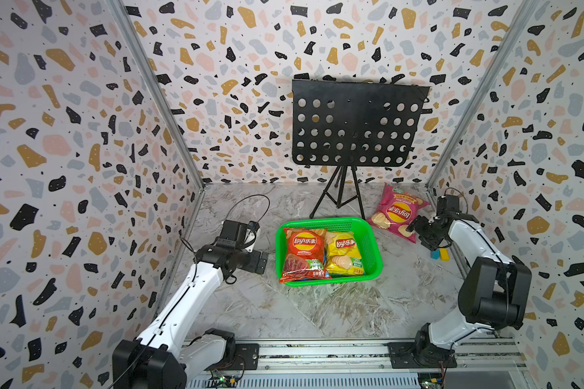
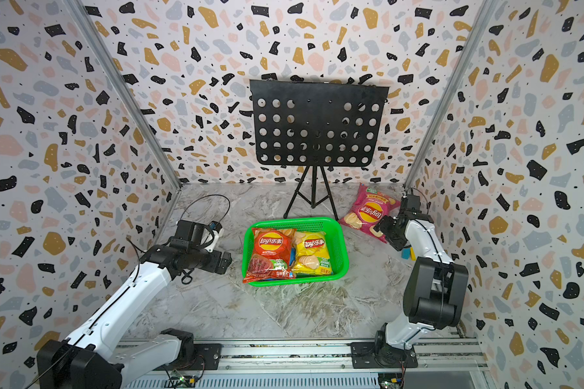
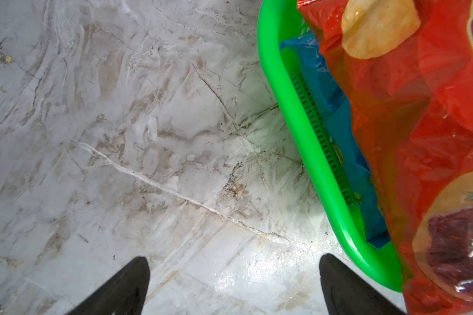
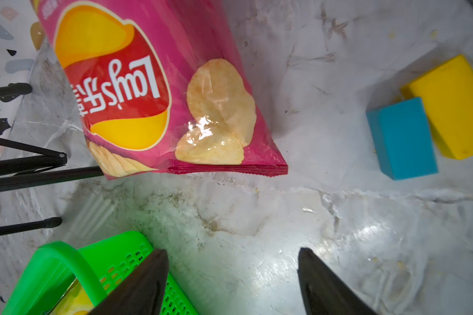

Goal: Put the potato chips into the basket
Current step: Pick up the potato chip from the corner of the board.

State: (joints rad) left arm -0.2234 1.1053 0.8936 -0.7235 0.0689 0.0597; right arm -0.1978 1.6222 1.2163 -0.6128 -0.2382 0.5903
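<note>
The green basket (image 1: 324, 222) (image 2: 294, 222) stands mid-table with a red chips bag (image 1: 302, 251) and a yellow chips bag (image 1: 344, 252) lying side by side in it. In the left wrist view a blue bag (image 3: 336, 128) shows under the red bag (image 3: 421, 136), against the basket wall (image 3: 298, 131). A pink bag (image 1: 397, 212) (image 4: 153, 90) lies flat on the table behind and to the right of the basket. My right gripper (image 1: 415, 230) (image 4: 232, 249) is open and empty just short of the pink bag's near edge. My left gripper (image 1: 262, 261) (image 3: 234, 256) is open and empty beside the basket's left wall.
A black perforated music stand (image 1: 358, 124) on a tripod stands just behind the basket, with one leg near the pink bag. A small blue block and a small yellow block (image 4: 404, 139) (image 1: 439, 254) lie by the right wall under my right arm. Patterned walls close in three sides.
</note>
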